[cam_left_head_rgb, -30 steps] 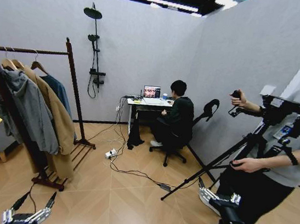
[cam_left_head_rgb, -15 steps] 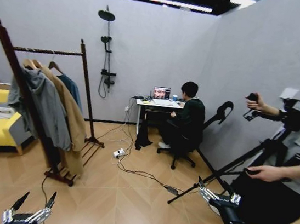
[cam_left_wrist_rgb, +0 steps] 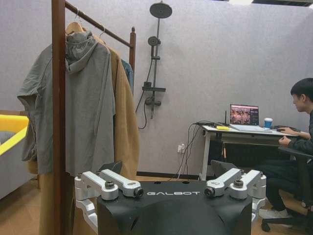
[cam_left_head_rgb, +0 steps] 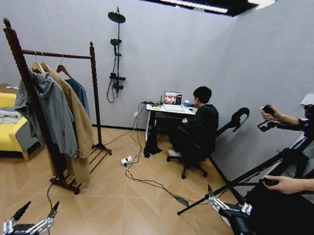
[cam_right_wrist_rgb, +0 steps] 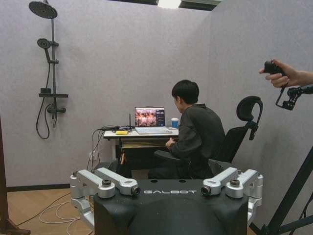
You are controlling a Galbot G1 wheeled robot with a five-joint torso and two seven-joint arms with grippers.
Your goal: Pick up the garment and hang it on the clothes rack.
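garment hangs at the far end of the clothes rack, behind the tan coat and grey hoodie. the whole scene now sits further right than a second ago, so the camera has turned. left gripper and right gripper stay low, fingers spread, holding nothing.

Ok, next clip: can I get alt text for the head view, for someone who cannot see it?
A dark wooden clothes rack stands at left holding the teal garment behind a tan coat and grey hoodie. The left gripper and right gripper, both open and empty, hang low over the wood floor.
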